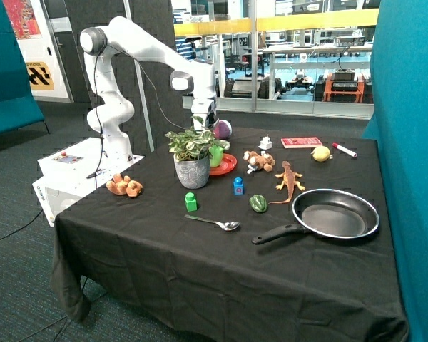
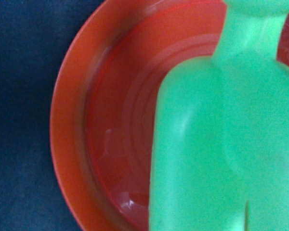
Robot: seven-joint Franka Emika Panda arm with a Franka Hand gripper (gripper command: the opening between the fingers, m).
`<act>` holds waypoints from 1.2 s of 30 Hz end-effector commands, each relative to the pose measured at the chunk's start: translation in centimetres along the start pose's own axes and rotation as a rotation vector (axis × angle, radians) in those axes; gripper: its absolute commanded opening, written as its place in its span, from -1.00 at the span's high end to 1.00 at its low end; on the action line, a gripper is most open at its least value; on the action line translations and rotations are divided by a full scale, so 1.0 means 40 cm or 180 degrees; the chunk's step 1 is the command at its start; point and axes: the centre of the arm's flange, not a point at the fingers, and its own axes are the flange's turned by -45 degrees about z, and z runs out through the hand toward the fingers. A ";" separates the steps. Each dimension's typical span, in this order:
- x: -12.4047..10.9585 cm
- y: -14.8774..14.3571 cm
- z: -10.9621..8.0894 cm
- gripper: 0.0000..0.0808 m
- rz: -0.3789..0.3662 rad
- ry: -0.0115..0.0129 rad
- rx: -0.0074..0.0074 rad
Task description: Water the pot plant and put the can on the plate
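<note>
I see the bright green plastic watering can (image 2: 221, 144) over the round red-orange plate (image 2: 70, 144), behind the grey-potted variegated plant (image 1: 192, 158). Gripper (image 1: 203, 122) sits above it. Can't tell the fingers' state.

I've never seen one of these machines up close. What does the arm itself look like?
The arm is glossy white, built of rounded tube-like segments with dark grey rings and caps at the joints. It rises from a white box base bearing a small red button. The gripper is a white block.

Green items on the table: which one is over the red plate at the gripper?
The can, over the plate beneath the gripper; the green block and pepper toy lie nearer the spoon.
</note>
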 end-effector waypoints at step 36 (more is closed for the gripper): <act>-0.100 0.074 -0.111 -0.23 -0.0029 -0.00205 0.00022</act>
